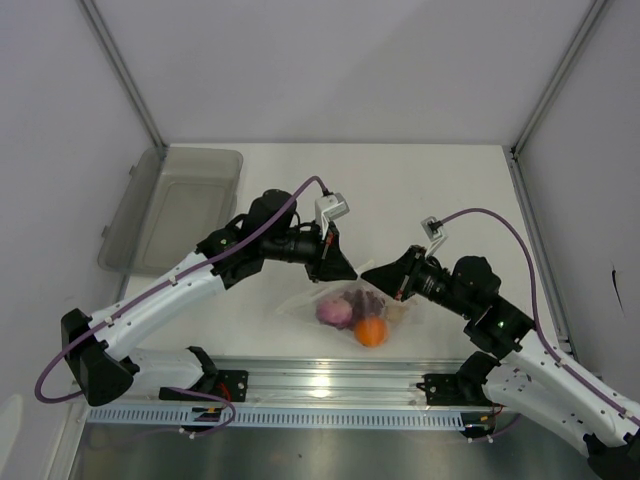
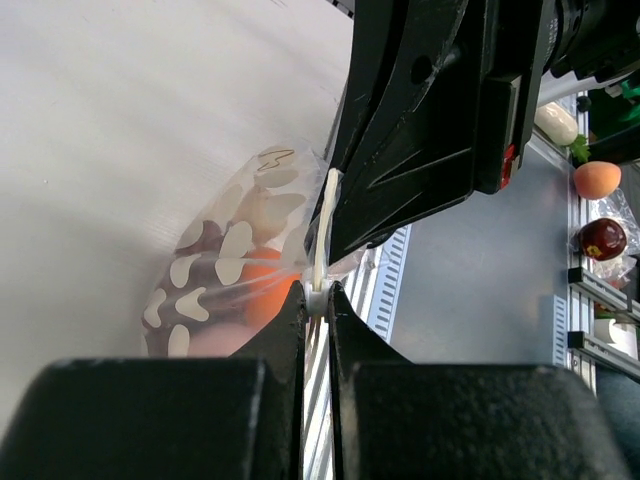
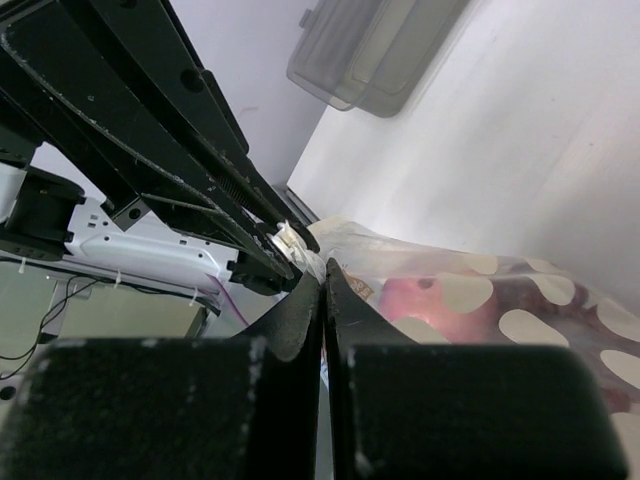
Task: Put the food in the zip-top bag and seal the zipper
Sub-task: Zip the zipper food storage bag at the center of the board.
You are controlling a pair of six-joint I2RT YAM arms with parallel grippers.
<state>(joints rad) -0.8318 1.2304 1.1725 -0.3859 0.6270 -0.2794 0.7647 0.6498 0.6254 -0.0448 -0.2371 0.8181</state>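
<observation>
The zip-top bag (image 1: 352,305) hangs from my grippers near the table's front edge between both arms. Inside it show the orange (image 1: 370,332), the purple-red onion (image 1: 334,312) and dark berries (image 1: 371,301); the garlic is not clearly visible. My left gripper (image 1: 345,272) is shut on the white zipper strip (image 2: 322,235) at the bag's mouth. My right gripper (image 1: 372,275) is shut on the same mouth edge (image 3: 322,268), facing the left gripper closely. In the left wrist view the bag (image 2: 225,270) shows pale leaf prints with the orange (image 2: 268,290) behind them. In the right wrist view the onion (image 3: 435,300) shows through the bag.
A grey translucent tub (image 1: 172,208) stands at the table's far left; it also shows in the right wrist view (image 3: 370,50). A metal rail (image 1: 320,385) runs along the front edge. Spare fruit (image 2: 597,180) lies off the table on the right of the left wrist view.
</observation>
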